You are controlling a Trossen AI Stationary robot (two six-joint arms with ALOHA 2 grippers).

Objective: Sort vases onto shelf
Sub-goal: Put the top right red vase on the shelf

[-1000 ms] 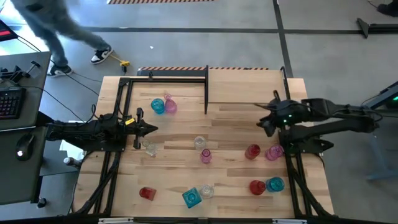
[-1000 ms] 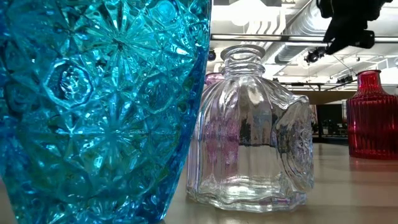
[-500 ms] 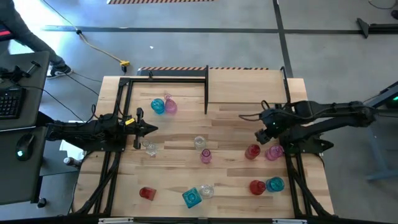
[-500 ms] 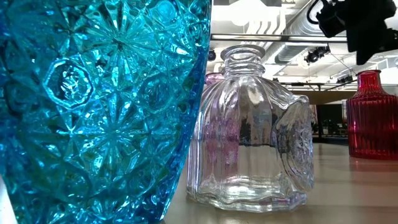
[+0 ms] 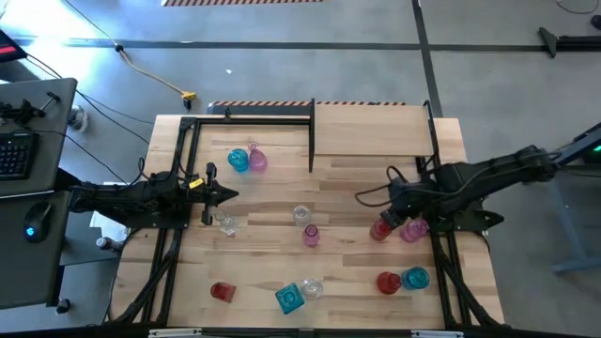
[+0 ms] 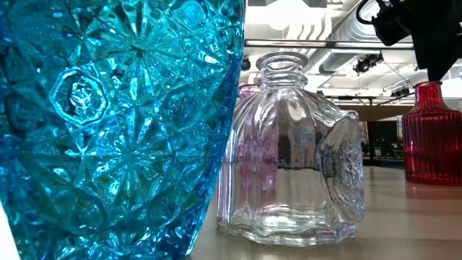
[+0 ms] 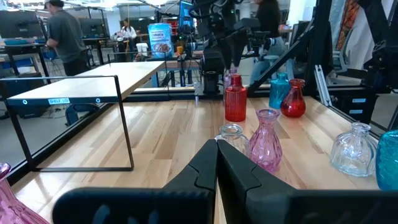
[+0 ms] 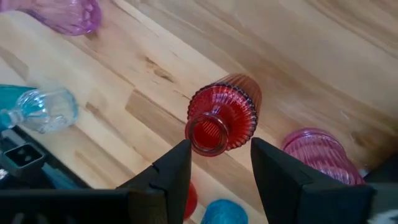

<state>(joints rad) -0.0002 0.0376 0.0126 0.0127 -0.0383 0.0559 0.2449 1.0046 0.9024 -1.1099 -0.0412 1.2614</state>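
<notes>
My right gripper (image 8: pixel 221 147) is open and points down over a red ribbed vase (image 8: pixel 222 122), one finger on each side of its mouth, touching nothing. The high view shows that gripper (image 5: pixel 389 215) just above the red vase (image 5: pixel 380 229), which stands upright on its base beside a pink vase (image 5: pixel 413 230). Other vases stand about the table: teal (image 5: pixel 238 161), pink (image 5: pixel 311 235), clear (image 5: pixel 301 215). The shelf (image 5: pixel 371 131) sits at the far edge. My left gripper (image 5: pixel 221 195) is shut and waits at the table's left; its fingers (image 7: pixel 216 163) meet.
Near the table's near edge stand a red vase (image 5: pixel 389 282), a teal one (image 5: pixel 415 278), a cut-glass teal one (image 5: pixel 289 299) and a clear one (image 5: pixel 313 288). A clear vase (image 5: pixel 226 223) stands close to my left gripper. A black frame (image 5: pixel 254 117) rises left of the shelf.
My right gripper has moved toward the near edge and down, from open table beside the shelf to just above the red vase. It has stayed open. A person beyond the table's far left corner has walked out of view.
</notes>
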